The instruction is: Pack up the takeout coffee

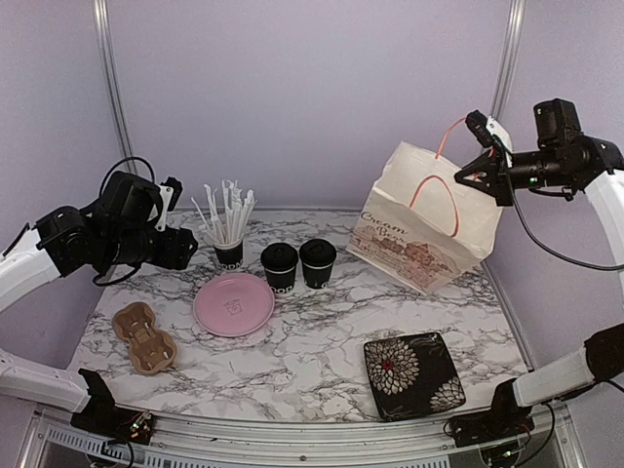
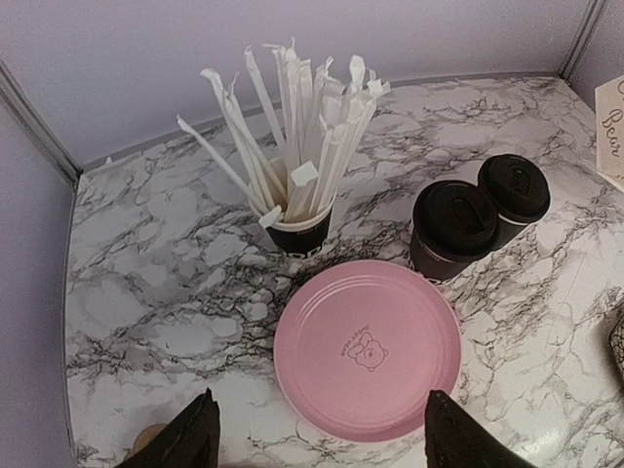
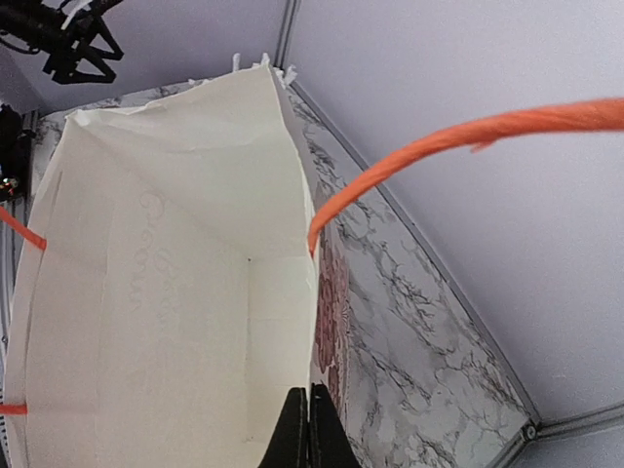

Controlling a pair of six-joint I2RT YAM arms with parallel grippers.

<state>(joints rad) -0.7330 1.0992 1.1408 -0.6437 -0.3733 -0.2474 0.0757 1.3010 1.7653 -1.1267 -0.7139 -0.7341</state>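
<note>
Two takeout coffee cups, black with black lids, stand side by side mid-table [image 1: 280, 265] [image 1: 318, 261]; the left wrist view shows them at upper right [image 2: 455, 226] [image 2: 514, 190]. My left gripper [image 1: 181, 246] hovers open at the left, nothing between its fingers [image 2: 320, 398], above the near rim of a pink plate [image 2: 368, 346]. My right gripper [image 1: 462, 175] is shut on the top edge of a cream paper bag [image 1: 419, 219], which is tilted with its mouth open. In the right wrist view the shut fingers [image 3: 309, 429] pinch the bag's wall [image 3: 175, 292].
A black cup full of white sticks [image 1: 228, 252] [image 2: 297, 229] stands left of the coffees. The pink plate [image 1: 234, 303] lies in front of them. A brown pulp carrier [image 1: 144, 337] sits near left, a black floral square plate [image 1: 413, 372] near right. Orange bag handles [image 3: 439, 146] arch up.
</note>
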